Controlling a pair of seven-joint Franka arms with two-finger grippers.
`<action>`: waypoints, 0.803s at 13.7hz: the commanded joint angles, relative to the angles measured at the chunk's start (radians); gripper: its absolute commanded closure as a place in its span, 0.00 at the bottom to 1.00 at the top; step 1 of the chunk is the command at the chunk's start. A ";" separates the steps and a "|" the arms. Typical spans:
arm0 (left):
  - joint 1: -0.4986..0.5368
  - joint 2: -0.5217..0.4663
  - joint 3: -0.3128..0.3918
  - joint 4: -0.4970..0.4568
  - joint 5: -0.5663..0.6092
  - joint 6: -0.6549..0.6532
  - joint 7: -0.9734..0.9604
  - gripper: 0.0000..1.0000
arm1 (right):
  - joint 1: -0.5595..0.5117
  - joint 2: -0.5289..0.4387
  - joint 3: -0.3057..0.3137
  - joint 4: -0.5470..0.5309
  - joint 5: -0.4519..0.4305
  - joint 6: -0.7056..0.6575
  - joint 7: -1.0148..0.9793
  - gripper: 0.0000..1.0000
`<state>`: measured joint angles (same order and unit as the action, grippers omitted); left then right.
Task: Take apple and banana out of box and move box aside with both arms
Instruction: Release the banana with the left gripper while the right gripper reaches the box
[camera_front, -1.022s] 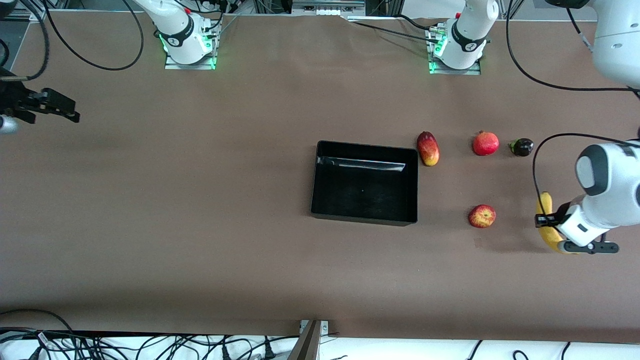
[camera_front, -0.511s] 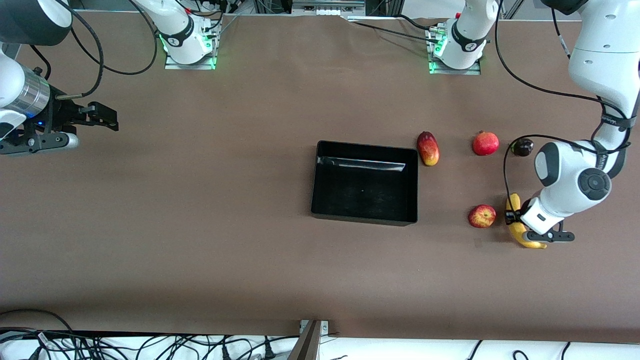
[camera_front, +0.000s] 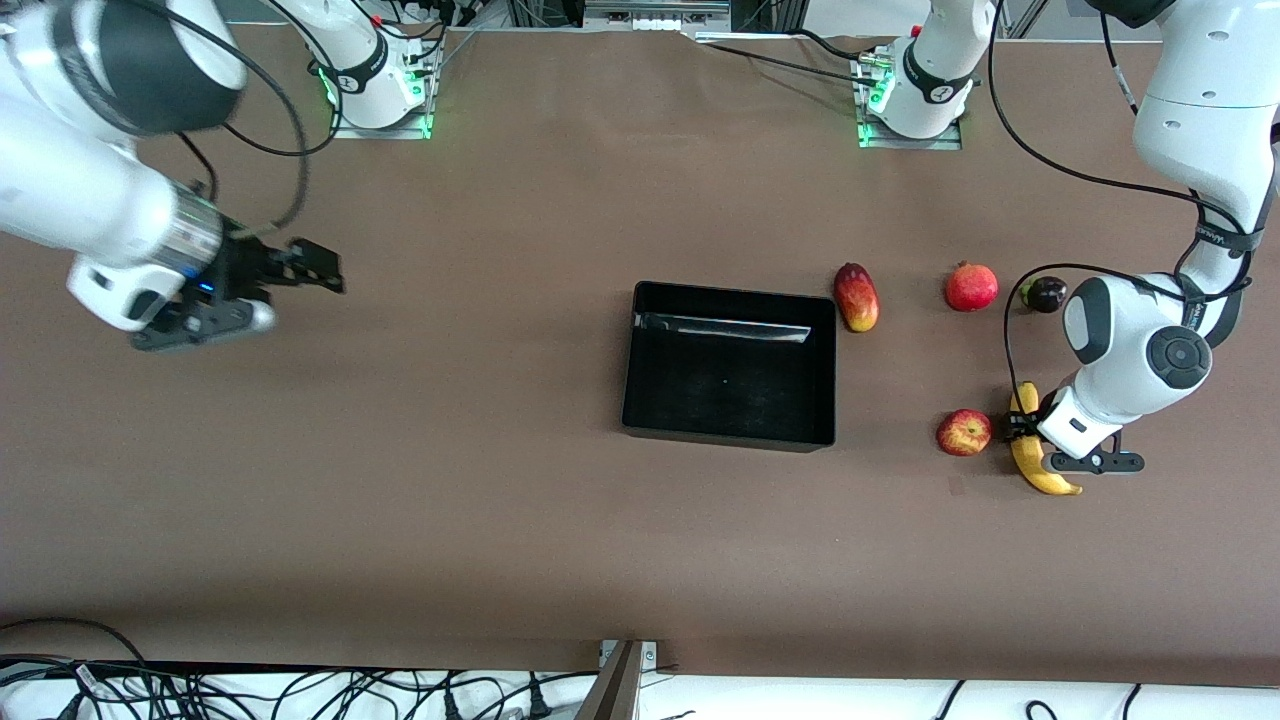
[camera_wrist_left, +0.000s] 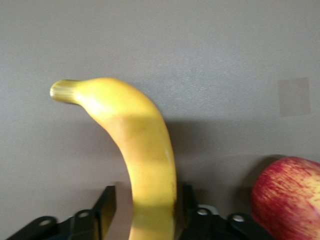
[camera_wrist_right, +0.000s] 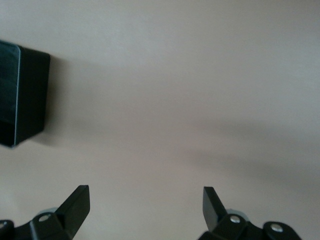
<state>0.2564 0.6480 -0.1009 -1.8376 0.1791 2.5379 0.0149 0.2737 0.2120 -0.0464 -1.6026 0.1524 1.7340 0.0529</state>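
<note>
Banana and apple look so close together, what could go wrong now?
1. The long curved yellow banana lies right beside the small red-and-yellow streaked apple; the left claw, its fingers either side of the banana, might nudge the apple rolling.
2. The right claw, open, hangs over bare table, away from the black plastic box.

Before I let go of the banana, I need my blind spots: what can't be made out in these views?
- Front view: the middle of the banana, hidden by the left gripper.
- Left wrist view: one end of the banana and part of the apple, cut off by the picture's edges.
- Right wrist view: most of the box, cut off by the edge.
</note>
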 joint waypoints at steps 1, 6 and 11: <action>-0.011 -0.054 0.015 -0.005 0.016 -0.028 -0.015 0.00 | 0.126 0.076 -0.001 0.018 0.004 0.109 0.280 0.00; -0.011 -0.239 0.015 0.104 -0.001 -0.471 0.048 0.00 | 0.314 0.255 -0.001 0.023 0.018 0.330 0.441 0.00; -0.037 -0.451 0.003 0.104 -0.071 -0.686 0.065 0.00 | 0.448 0.467 0.000 0.102 0.022 0.665 0.669 0.00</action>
<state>0.2447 0.2821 -0.1023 -1.7079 0.1566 1.9072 0.0563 0.6668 0.5942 -0.0350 -1.5851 0.1590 2.3274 0.6328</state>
